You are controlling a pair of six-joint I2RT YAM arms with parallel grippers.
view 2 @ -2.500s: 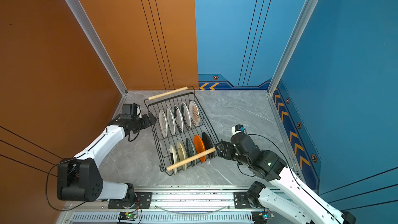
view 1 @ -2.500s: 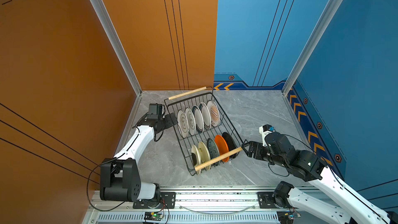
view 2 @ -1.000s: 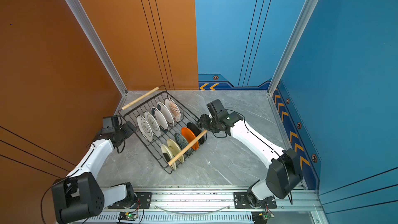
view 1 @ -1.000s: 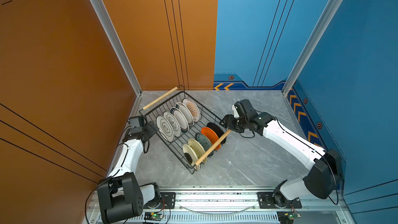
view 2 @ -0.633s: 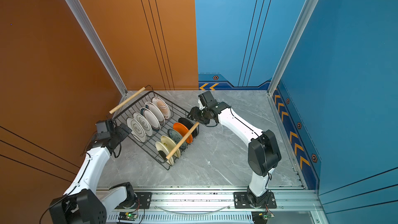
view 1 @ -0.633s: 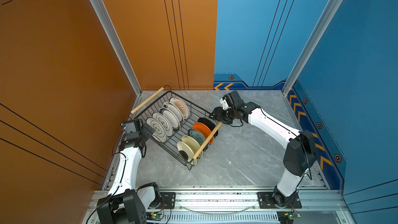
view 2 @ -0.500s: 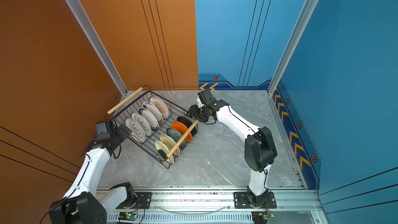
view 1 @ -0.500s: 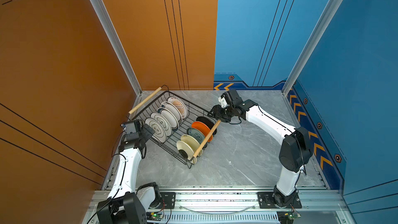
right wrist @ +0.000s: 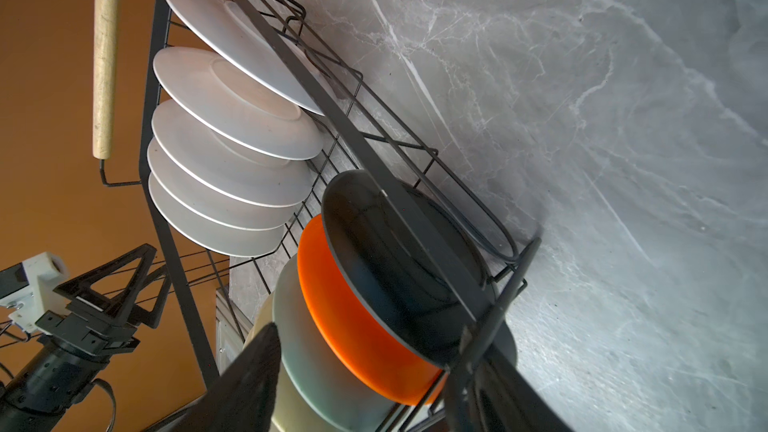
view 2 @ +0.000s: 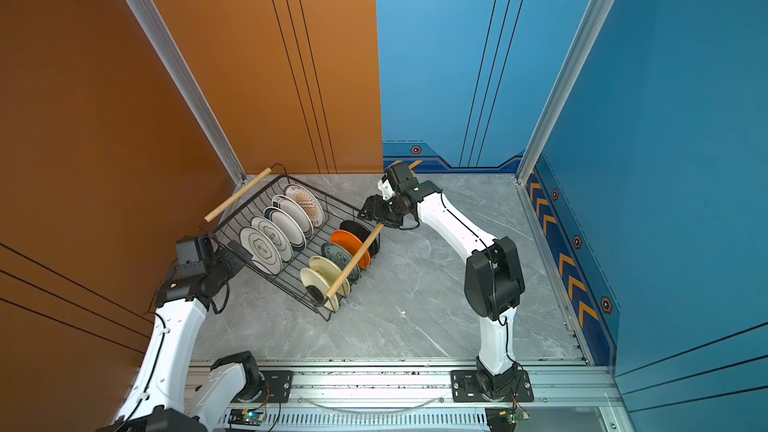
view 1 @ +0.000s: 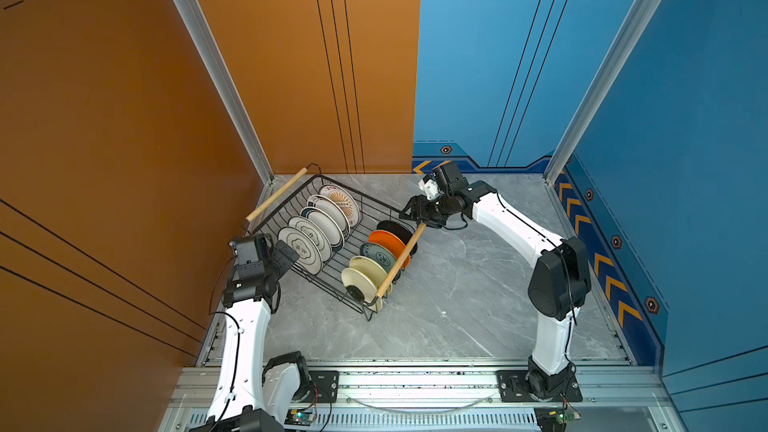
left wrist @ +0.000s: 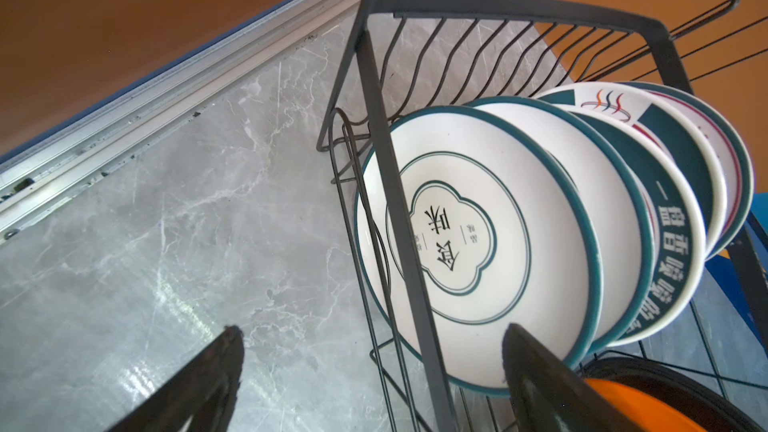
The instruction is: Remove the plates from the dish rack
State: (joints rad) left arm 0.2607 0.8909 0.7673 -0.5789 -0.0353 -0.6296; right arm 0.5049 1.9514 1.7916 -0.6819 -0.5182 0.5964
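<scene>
- Against the back-left corner sat the dish rack (view 1: 332,289), plates (view 1: 330,218) on edge in two rows.
- My left gripper (view 1: 286,252) gaped wide astride its rim, facing the front white plate (view 1: 300,249).
- My right gripper (view 1: 415,216), jaws apart, sat beside the black plate (view 1: 390,227).

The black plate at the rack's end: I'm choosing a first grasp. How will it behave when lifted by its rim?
Probably rigid: the black plate has a crisp, even rim. Its glossy sheen suggests it may slip in a pinch. Standing on edge beside the orange plate in the dish rack, it could roll or tip once freed.
</scene>
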